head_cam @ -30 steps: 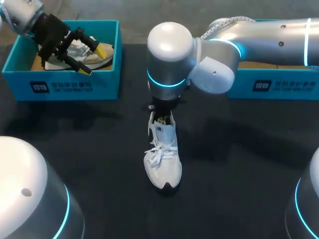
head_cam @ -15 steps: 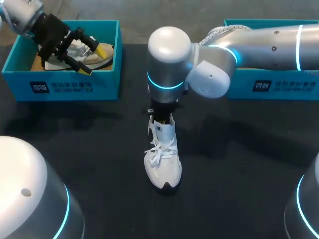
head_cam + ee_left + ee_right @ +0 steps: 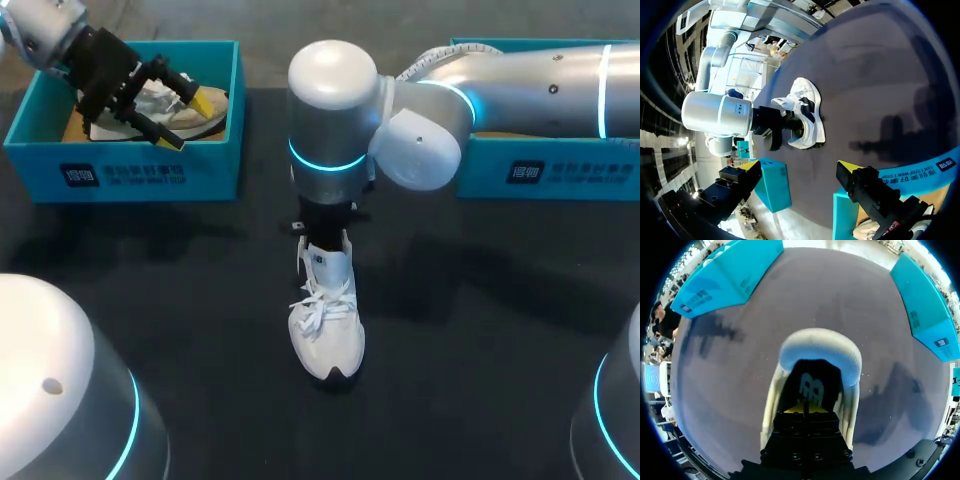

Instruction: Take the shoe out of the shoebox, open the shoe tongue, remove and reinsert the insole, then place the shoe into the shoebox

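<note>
A white laced shoe (image 3: 326, 322) stands on the black table, toe toward the near edge. My right gripper (image 3: 325, 222) comes down into its heel end. In the right wrist view the right gripper (image 3: 805, 409) is shut, its yellow tips pressed together inside the shoe's opening (image 3: 820, 347), just over the dark insole (image 3: 812, 385). I see nothing held between the tips. My left gripper (image 3: 185, 120) hangs open over the left teal shoebox (image 3: 120, 172), with nothing between its fingers. From the left wrist view, the left gripper (image 3: 797, 167) looks toward the shoe (image 3: 806, 112).
A second, greyish shoe (image 3: 190, 112) lies in the left shoebox under my left gripper. Another teal shoebox (image 3: 550, 172) stands at the back right, partly covered by my right arm (image 3: 520, 85). Bare black table lies on both sides of the white shoe.
My right arm's wrist has shifted slightly to the left above the shoe. The shoe and my left arm have stayed where they were.
</note>
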Available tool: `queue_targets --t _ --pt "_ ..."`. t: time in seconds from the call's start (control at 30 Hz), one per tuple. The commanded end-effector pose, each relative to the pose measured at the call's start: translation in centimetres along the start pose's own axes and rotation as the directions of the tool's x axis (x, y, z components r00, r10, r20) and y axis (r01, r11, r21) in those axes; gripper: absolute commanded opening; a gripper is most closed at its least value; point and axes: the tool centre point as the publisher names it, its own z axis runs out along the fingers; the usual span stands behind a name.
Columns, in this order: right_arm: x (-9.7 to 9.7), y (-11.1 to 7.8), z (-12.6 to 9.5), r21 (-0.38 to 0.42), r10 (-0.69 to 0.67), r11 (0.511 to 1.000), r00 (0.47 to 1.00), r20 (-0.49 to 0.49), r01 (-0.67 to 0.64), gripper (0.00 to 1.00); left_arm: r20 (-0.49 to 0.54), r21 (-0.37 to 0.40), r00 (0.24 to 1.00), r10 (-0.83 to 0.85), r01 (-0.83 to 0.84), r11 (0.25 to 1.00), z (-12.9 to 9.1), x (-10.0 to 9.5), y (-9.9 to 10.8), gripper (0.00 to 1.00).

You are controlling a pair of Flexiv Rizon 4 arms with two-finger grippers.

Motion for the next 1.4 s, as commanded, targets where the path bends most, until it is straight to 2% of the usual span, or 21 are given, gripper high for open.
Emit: queue_targets --t 0.03,0.17,0.27,0.37,0.93,1.0,1.13,1.2,1.23,1.4 --pt "0.0 0.1 1.5 0.03 0.0 1.0 1.0 -0.011 0.001 0.0 -0.003 0.002 1.0 0.001 -0.001 1.0 -0.1 0.0 0.0 1.0" --pt "0.1 0.0 1.7 0.051 0.001 0.999 1.0 -0.009 0.0 0.0 -0.003 0.002 1.0 0.001 -0.001 1.0 -0.1 0.0 0.0 1.0" --pt "0.2 -0.1 0.8 0.049 -0.004 0.999 1.0 -0.004 0.004 0.0 -0.003 0.002 1.0 0.001 -0.001 1.0 -0.1 0.0 0.0 1.0" --pt "0.2 -0.5 -1.6 0.016 -0.013 1.0 1.0 0.02 0.013 0.0 -0.003 0.002 1.0 0.001 -0.001 1.0 -0.1 0.0 0.0 1.0" --pt "0.2 -0.5 -1.6 0.016 -0.013 1.0 1.0 0.02 0.013 0.0 -0.003 0.002 1.0 0.001 -0.001 1.0 -0.1 0.0 0.0 1.0" --pt "-0.6 -0.6 -1.8 0.058 0.063 0.996 0.996 0.071 -0.067 0.0 -0.003 0.002 1.0 0.001 -0.001 1.0 -0.1 0.0 0.0 1.0" --pt "-1.5 -1.3 -2.4 0.125 0.11 0.984 0.988 0.11 -0.124 0.0 -0.003 0.002 1.0 0.001 -0.001 1.0 -0.1 0.0 0.0 1.0" --pt "-1.6 -1.5 -2.6 0.132 0.12 0.982 0.983 0.138 -0.138 0.0 -0.003 0.002 1.0 0.001 -0.001 1.0 -0.1 0.0 0.0 1.0" --pt "-1.6 -1.7 -2.8 0.158 0.121 0.977 0.984 0.128 -0.141 0.0 -0.003 0.002 1.0 0.001 -0.001 1.0 -0.1 0.0 0.0 1.0" --pt "-1.6 -1.8 -3.5 0.186 0.136 0.971 0.985 0.105 -0.153 0.0 -0.003 0.002 1.0 0.001 -0.001 1.0 -0.1 0.0 0.0 1.0"
